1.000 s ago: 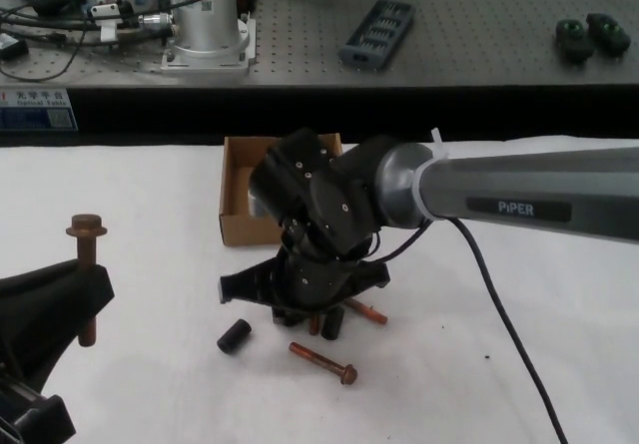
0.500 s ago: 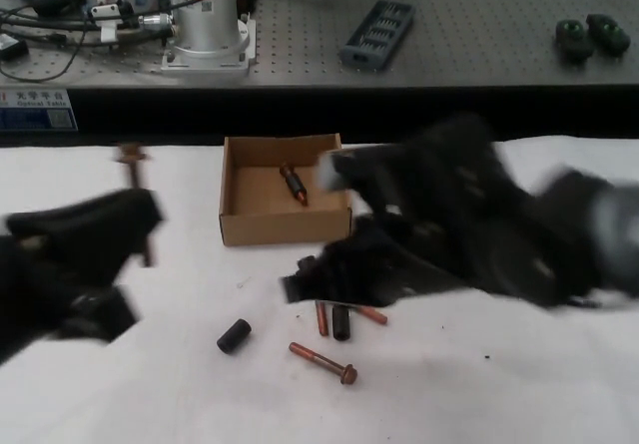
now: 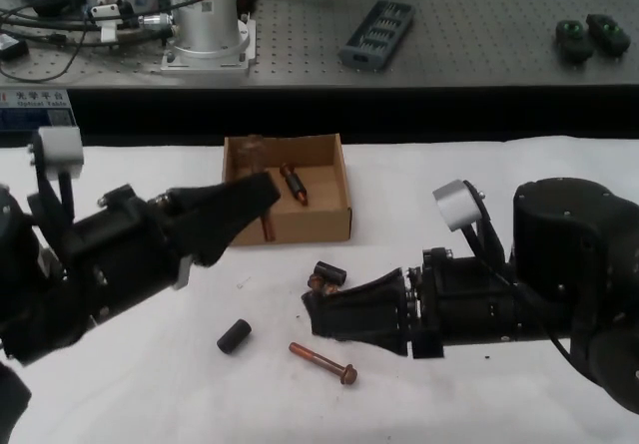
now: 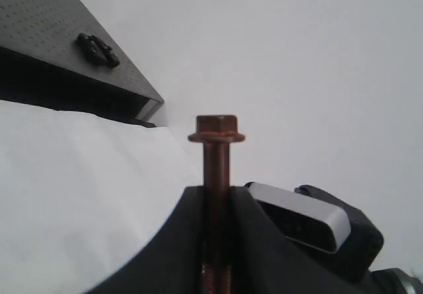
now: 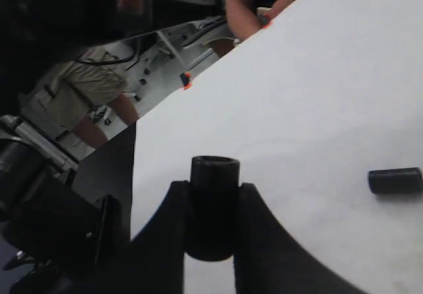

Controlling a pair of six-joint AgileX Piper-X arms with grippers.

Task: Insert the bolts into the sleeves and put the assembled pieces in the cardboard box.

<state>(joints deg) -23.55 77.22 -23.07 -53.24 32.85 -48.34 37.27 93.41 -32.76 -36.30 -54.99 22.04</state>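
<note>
My left gripper (image 3: 260, 193) reaches in from the left and is shut on a copper bolt (image 3: 268, 226), held upright just in front of the cardboard box (image 3: 300, 226). In the left wrist view the bolt (image 4: 216, 132) stands head-up between the fingers of this gripper (image 4: 216, 205). My right gripper (image 3: 318, 300) reaches in from the right and is shut on a black sleeve (image 3: 327, 273). The right wrist view has that sleeve (image 5: 213, 201) open end up in the right gripper (image 5: 213, 238). An assembled piece (image 3: 293, 185) lies inside the box.
A loose bolt (image 3: 324, 361) and a loose black sleeve (image 3: 234, 336) lie on the white cloth in front of the grippers. Another sleeve (image 5: 394, 180) lies beyond the right gripper. Behind the cloth runs a perforated bench with a metal post (image 3: 205, 15) and a black tray (image 3: 377, 30).
The right arm rose off the pile with a sleeve in its fingers. The left arm swung right with its bolt, up to the box.
</note>
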